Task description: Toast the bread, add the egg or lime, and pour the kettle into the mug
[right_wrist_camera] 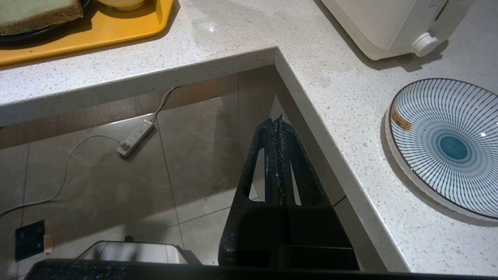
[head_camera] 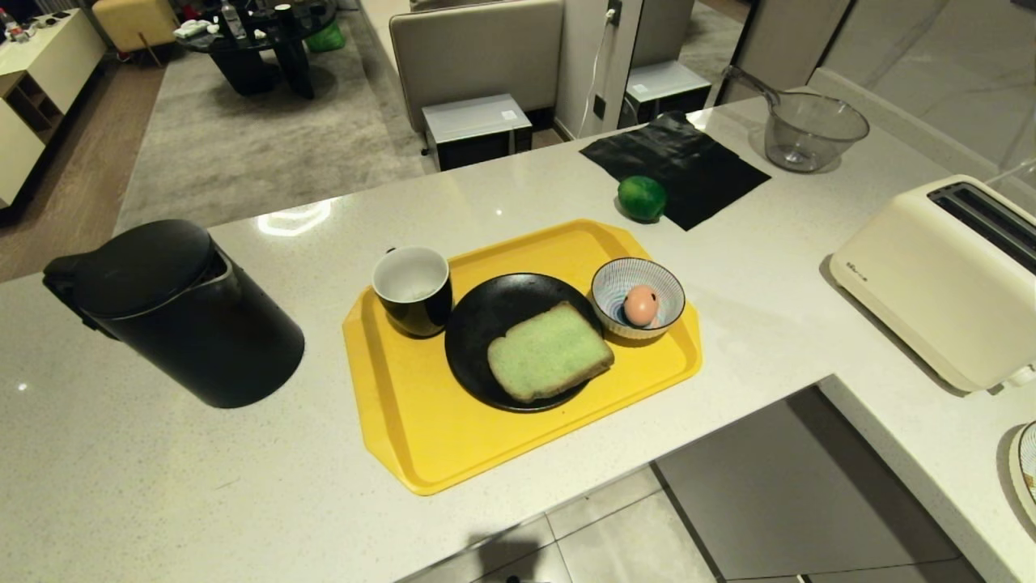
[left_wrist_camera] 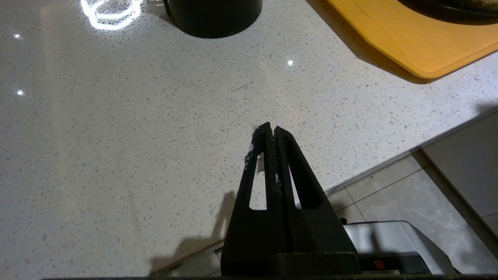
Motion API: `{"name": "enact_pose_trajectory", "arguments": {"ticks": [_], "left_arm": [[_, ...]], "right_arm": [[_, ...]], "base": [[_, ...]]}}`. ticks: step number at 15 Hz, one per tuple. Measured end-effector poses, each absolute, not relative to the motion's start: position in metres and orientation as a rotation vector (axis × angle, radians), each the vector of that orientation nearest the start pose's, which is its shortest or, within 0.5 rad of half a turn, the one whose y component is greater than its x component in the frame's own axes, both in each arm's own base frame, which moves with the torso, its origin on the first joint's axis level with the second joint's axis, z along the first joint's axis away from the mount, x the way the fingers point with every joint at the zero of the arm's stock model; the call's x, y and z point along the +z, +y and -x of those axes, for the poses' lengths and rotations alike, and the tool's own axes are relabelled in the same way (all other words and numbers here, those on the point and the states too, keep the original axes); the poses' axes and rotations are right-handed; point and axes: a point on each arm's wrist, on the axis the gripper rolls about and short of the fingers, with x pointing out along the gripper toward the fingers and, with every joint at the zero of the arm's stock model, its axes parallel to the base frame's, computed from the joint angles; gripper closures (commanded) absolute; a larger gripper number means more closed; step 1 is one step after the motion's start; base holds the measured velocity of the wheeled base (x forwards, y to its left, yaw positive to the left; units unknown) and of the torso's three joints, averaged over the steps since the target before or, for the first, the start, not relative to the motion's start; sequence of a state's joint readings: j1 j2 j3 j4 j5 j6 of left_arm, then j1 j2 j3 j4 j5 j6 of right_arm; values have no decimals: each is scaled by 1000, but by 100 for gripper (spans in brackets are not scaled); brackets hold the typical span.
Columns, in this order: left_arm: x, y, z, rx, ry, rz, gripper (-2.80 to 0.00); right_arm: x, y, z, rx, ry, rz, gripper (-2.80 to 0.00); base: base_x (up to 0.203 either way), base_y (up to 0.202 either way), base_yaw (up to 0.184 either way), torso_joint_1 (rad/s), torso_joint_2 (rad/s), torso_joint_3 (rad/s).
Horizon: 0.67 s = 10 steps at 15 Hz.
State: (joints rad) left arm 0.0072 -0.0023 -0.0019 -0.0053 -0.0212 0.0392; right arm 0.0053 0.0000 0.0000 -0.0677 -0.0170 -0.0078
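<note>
Nearest, at the front edge of the bench [head_camera: 121, 486]: left gripper [left_wrist_camera: 271, 129], fingers pressed together on nothing, over bare speckled stone just inside that edge; right gripper [right_wrist_camera: 277, 121], fingers likewise closed and empty, out past the inner corner of the bench, above the tiled floor [right_wrist_camera: 116, 163] with its white power strip [right_wrist_camera: 136, 138]; just beside that corner, on the right-hand run of the bench, a blue-and-white striped plate [right_wrist_camera: 447, 144].

Further in, a yellow tray [head_camera: 421, 429] near the front edge, set at an angle; on it a black plate [head_camera: 477, 340] with the bread [head_camera: 550, 350], green face up, lying toward the plate's right rim and slightly overhanging it; touching or nearly touching the plate's left rim, the mug [head_camera: 413, 290], upright, white inside, at the tray's back-left corner; at the tray's right side, a striped bowl [head_camera: 638, 295] holding the egg [head_camera: 640, 305].

Left of the tray, well apart, the kettle [head_camera: 178, 312], lid shut, handle toward the left edge of the bench.

Along the right edge, a cream toaster [head_camera: 939, 279], slots empty as far as visible.

Beyond the tray, toward the back edge: the lime [head_camera: 642, 197], resting at the near-left border of a black cloth [head_camera: 680, 162]; past the cloth, near the back-right corner, a clear bowl with a handle [head_camera: 809, 129].
</note>
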Motion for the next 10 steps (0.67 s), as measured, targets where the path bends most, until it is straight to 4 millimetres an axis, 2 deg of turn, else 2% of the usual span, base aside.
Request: {"name": "enact_pose_trajectory", "arguments": {"ticks": [10], "left_arm": [[77,-1,23,-14,-12,-39,0]], "right_arm": [[82,-1,23,-11,-67,7,0]], "base": [[0,0,0,0,0,0]]}}
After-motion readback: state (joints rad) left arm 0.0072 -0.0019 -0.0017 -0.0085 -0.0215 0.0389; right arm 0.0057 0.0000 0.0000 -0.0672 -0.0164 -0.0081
